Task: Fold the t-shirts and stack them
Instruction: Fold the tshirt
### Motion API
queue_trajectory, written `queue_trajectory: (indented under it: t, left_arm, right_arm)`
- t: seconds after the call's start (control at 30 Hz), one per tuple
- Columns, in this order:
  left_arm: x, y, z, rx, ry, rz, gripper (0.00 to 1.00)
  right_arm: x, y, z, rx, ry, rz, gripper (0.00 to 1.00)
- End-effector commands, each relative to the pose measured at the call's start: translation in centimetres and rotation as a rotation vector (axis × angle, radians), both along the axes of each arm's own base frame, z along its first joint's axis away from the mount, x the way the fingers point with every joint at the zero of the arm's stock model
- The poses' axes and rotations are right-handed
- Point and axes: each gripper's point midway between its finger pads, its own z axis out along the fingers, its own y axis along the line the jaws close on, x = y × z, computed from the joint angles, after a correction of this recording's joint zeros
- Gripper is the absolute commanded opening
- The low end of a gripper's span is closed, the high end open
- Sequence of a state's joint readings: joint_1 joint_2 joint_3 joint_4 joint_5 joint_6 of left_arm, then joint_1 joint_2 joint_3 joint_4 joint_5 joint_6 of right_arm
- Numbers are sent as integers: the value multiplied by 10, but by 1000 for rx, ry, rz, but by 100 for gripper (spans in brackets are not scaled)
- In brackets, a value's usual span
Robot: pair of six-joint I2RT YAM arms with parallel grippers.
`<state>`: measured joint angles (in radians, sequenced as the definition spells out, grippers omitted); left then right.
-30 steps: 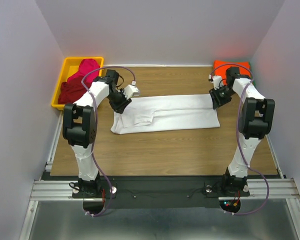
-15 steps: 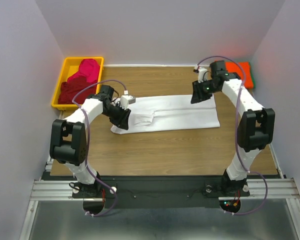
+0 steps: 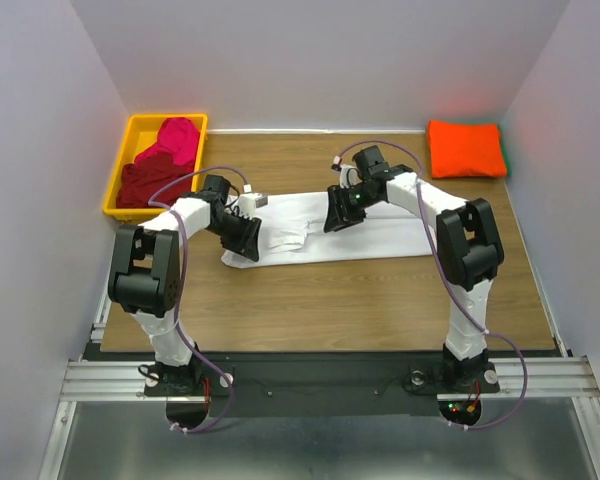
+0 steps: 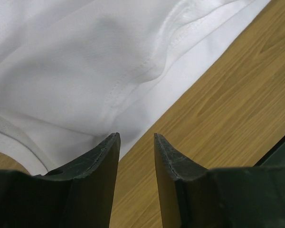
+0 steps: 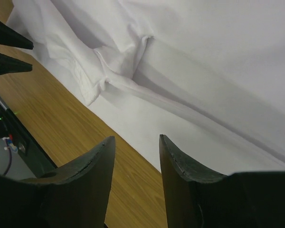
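Note:
A white t-shirt point(image 3: 370, 225), folded into a long band, lies across the middle of the table. My left gripper point(image 3: 242, 233) is low at its left end, open, with the shirt's hem point(image 4: 85, 71) and bare wood between its fingertips point(image 4: 135, 137). My right gripper point(image 3: 336, 216) hovers over the shirt's middle, open and empty point(image 5: 137, 138), back from the near edge of the cloth point(image 5: 204, 71), by a bunched sleeve point(image 5: 126, 59). A folded orange t-shirt point(image 3: 466, 148) lies at the back right. Dark red point(image 3: 140, 185) and magenta point(image 3: 176, 140) t-shirts are heaped in the bin.
The yellow plastic bin point(image 3: 145, 120) stands at the back left corner. Walls close in the table on three sides. Bare wood point(image 3: 330, 300) stretches in front of the white shirt down to the arm bases.
My right arm has swung left from the right end to the middle of the white shirt. The left gripper has shifted slightly down the shirt's left end.

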<state>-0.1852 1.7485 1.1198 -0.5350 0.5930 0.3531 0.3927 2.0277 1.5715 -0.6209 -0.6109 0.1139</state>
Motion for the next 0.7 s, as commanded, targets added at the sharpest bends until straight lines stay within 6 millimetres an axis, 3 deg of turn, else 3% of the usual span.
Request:
queue_trajectory:
  t: [0.0,0.23,0.67]
  left_arm:
    - [14,6,1,12,1,60,45]
    - [17,10,-3,25,10,98,45]
    - [24,19,-3,40,14,148,44]
  right_arm:
    - [14,30,12,73,-22,-28,49]
    - [4,58,-11,66,29,-9,50]
    - [-7,86,-18,110,82,40,49]
